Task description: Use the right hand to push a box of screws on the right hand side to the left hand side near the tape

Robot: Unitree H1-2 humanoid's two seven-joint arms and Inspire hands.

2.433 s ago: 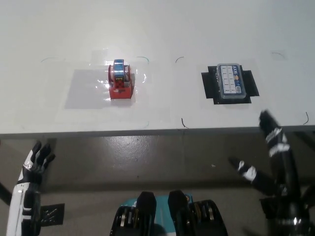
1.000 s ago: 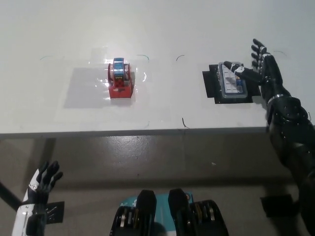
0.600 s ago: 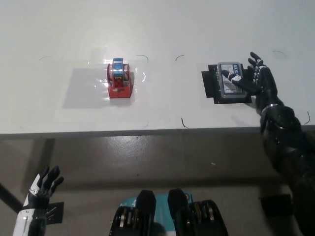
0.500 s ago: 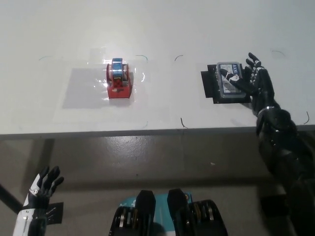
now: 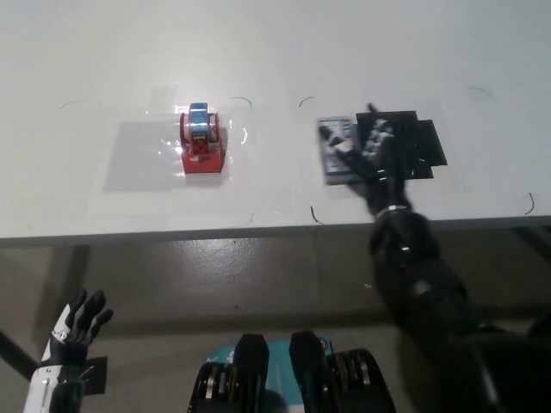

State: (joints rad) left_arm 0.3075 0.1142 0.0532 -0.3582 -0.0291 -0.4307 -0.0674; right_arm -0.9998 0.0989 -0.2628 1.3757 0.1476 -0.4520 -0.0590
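Box of screws (image 5: pixel 337 150) sits on the white table (image 5: pixel 275 52), off the left edge of the black mat (image 5: pixel 422 142), well apart from the red tape dispenser (image 5: pixel 201 142). Push under way. Right hand (image 5: pixel 372 155) flat, fingers spread, pressed against the box's right side, gripping nothing. Next: continue sliding leftward, judged roughly half the gap remaining. Left hand (image 5: pixel 76 323) idle, open, below table edge.
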